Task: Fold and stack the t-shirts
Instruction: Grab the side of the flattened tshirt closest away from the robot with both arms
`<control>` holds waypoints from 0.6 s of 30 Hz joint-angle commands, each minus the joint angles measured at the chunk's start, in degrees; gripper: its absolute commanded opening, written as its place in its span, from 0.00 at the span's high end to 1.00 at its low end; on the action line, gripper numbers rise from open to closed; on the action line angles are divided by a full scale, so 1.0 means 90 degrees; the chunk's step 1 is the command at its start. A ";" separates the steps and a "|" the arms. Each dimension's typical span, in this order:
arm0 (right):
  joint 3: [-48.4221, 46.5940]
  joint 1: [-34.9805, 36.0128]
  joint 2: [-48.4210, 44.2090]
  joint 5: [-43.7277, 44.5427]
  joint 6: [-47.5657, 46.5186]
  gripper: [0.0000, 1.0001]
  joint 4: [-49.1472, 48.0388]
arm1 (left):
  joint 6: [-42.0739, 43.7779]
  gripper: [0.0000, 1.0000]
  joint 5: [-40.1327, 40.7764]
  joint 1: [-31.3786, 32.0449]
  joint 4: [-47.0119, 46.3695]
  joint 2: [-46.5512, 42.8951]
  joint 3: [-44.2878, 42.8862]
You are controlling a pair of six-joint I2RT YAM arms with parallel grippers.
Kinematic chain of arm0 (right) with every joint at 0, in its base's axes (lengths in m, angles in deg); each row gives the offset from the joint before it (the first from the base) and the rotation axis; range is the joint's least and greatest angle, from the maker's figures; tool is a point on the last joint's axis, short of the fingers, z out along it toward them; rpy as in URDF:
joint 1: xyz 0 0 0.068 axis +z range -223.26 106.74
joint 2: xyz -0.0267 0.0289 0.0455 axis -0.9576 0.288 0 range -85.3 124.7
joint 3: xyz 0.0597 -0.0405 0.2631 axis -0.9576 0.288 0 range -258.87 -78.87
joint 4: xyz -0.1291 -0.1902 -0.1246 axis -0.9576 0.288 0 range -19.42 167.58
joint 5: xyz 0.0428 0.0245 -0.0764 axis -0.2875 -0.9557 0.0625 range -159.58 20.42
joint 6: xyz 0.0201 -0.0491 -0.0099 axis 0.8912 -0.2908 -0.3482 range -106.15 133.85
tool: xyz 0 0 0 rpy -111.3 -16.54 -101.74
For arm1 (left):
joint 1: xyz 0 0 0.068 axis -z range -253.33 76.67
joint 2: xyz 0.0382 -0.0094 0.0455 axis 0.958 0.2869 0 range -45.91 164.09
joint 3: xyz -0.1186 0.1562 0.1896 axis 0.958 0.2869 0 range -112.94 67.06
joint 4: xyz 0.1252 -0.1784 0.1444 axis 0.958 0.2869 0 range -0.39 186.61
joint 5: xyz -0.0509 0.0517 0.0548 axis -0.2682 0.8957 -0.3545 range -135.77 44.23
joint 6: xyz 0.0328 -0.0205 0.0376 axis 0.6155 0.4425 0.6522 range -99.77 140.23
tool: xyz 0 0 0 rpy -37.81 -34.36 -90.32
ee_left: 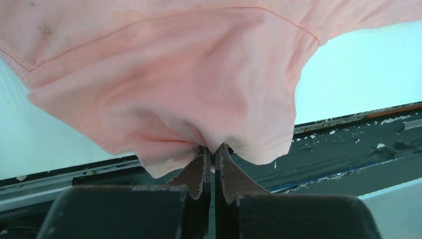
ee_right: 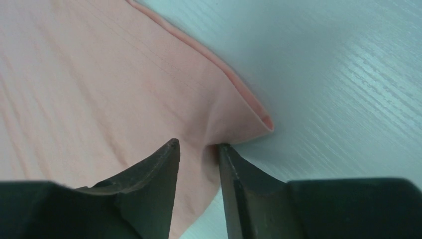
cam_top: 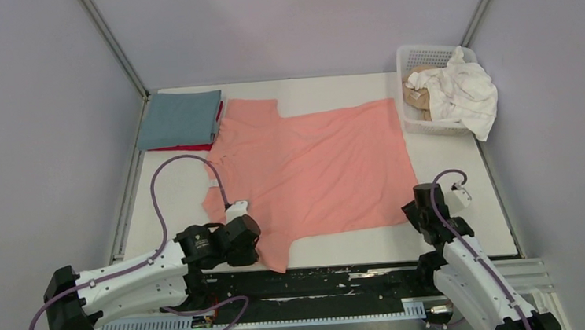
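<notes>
On the white bench [cam_top: 468, 226], the salmon pink t-shirt [cam_top: 313, 163] lies spread flat at centre. The left gripper [ee_left: 213, 149] pinches cloth tight at its near sleeve; the right gripper [ee_right: 199, 147] stands part-spread astride the near hem corner. I judge that it should close fully there before both lift evenly, keeping that edge taut.

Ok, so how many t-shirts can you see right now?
5. A salmon pink one spread mid-table; a grey-blue one folded atop a red one, far left; a white one draped over the basket, a tan one inside. More may be hidden there.
</notes>
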 commanded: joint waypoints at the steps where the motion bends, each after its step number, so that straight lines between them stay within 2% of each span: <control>1: 0.0214 -0.0009 0.0189 0.0080 0.0171 0.67 -0.0424 | 0.0128 1.00 0.0194 -0.0008 -0.0025 -0.0149 -0.0280; 3: 0.0188 -0.0008 0.0184 0.0193 0.0038 0.76 -0.0458 | 0.0138 1.00 0.0237 -0.0014 0.0060 -0.0154 -0.0309; 4: 0.0183 -0.0003 0.0170 0.0249 -0.0017 0.83 -0.0455 | 0.0149 1.00 0.0255 -0.0015 0.0086 -0.0159 -0.0314; 5: 0.0162 -0.0011 0.0139 0.0267 -0.0077 0.97 -0.0454 | 0.0154 1.00 0.0283 -0.0015 0.0097 -0.0162 -0.0332; 6: 0.0128 -0.0005 0.0061 0.0236 -0.0159 1.00 -0.0454 | 0.0170 1.00 0.0270 -0.0013 0.0104 -0.0166 -0.0345; 9: -0.0113 -0.0003 -0.0316 0.0154 -0.0214 1.00 -0.0061 | 0.0178 1.00 0.0127 -0.0015 0.0289 -0.0169 -0.0422; 14: -0.1090 -0.0004 -0.1378 0.0332 -0.0036 1.00 0.1568 | 0.0071 1.00 -0.0544 -0.0013 0.0767 -0.0329 -0.0510; 18: -0.1530 0.0013 -0.1810 -0.0422 0.0141 1.00 0.1951 | 0.0123 1.00 -0.1325 -0.0006 0.0741 -0.0375 -0.0526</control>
